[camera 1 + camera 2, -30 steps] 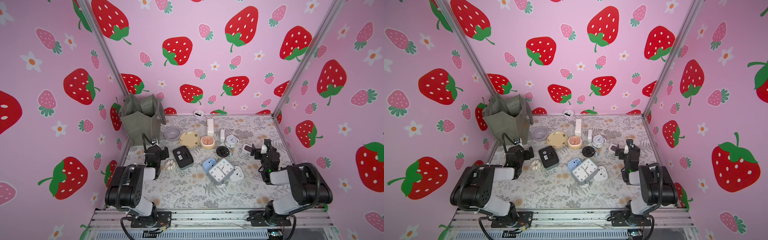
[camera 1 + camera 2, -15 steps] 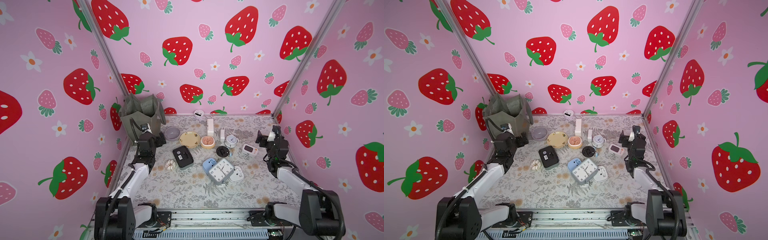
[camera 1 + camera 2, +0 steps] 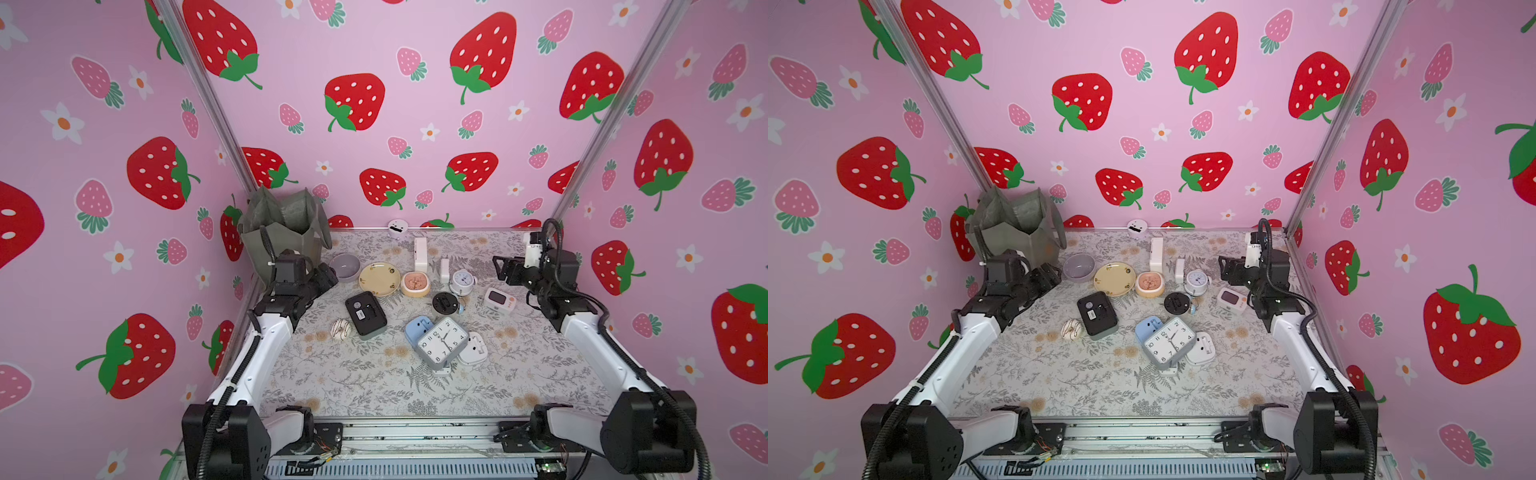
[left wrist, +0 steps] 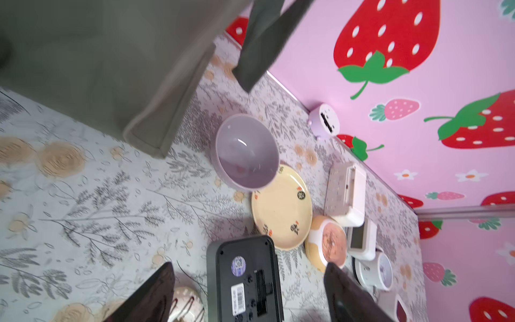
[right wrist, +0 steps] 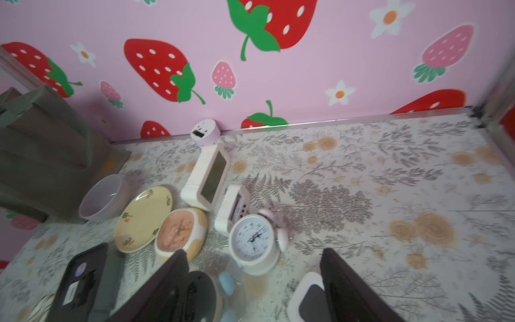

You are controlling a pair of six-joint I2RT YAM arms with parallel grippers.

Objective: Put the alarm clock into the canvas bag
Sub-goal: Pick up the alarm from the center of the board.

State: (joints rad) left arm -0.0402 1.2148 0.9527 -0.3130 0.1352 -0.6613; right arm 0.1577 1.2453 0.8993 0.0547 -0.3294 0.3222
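Both arms have unfolded since a second ago. They were tucked back over their bases, and we now find them stretched out across the table. The left gripper [image 3: 326,276] sits close in front of the canvas bag [image 3: 282,232]. The right gripper [image 3: 505,268] has travelled out to the far right of the table. Nothing lying on the table has shifted.

Jaw state: both pairs stand parted and empty. In the left wrist view the fingers [image 4: 156,295] are spread wide, with a black clock [image 4: 245,278] and a striped white ball on the table beyond them. A purple bowl [image 4: 246,152] lies further ahead of these jaws, and the bag wall is just off to one side. In the right wrist view the fingers [image 5: 348,292] are likewise apart and grip nothing.

Task item: several clocks lie about, so which one is meant is our judgement. We take it to be the white twin-bell alarm clock [image 5: 252,242]. It stands on the table straight ahead of the right jaws, roughly centred between them and untouched. It is well apart from the bag, whose mouth is open.

Finding: the task is at the approach step. The right jaws look lined up for the pick. The left jaws appear posted by the bag, possibly to steady it.
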